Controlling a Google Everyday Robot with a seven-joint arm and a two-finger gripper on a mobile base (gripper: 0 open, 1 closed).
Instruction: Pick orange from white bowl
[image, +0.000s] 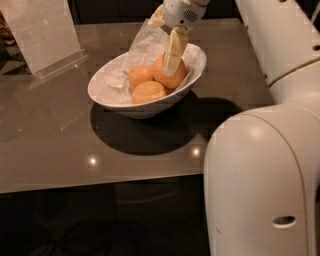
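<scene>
The orange (159, 76) sits right at the gripper (171, 64), low in the white bowl (150, 107) to grab it; I cannot tell if it squeezes.

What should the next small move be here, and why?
Probably closing the gripper, unless it already squeezes, which I cannot tell. The gripper is at the big orange in the white bowl, close beside two smaller oranges. Rising vertically afterwards should avoid dragging them or the paper.
</scene>
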